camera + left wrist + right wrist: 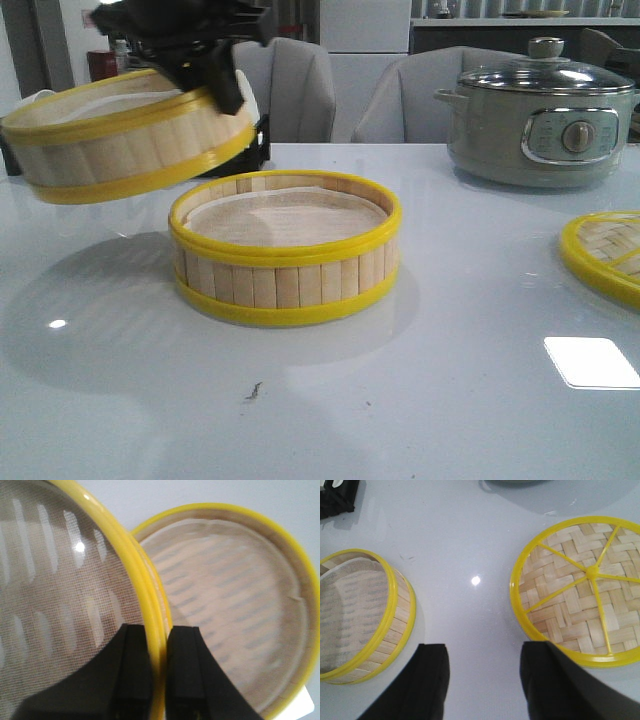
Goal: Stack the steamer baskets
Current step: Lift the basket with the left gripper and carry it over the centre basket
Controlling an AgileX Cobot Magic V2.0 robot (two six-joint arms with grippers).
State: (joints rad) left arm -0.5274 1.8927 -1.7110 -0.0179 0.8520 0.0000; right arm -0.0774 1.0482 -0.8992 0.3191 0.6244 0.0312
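Observation:
One steamer basket [285, 250] with yellow rims and a white liner stands on the table at the middle. My left gripper [215, 75] is shut on the rim of a second steamer basket [120, 135] and holds it tilted in the air, up and to the left of the standing one. In the left wrist view the held basket's rim [145, 595] runs between the jaws [160, 645], and the standing basket [230, 605] lies below and beside it. My right gripper [482, 655] is open and empty above bare table between the standing basket [360, 615] and the lid.
A flat woven bamboo lid [605, 255] with yellow rim lies at the right edge; it also shows in the right wrist view [580, 590]. A grey electric cooker [545, 110] with a glass lid stands at the back right. Chairs stand behind the table.

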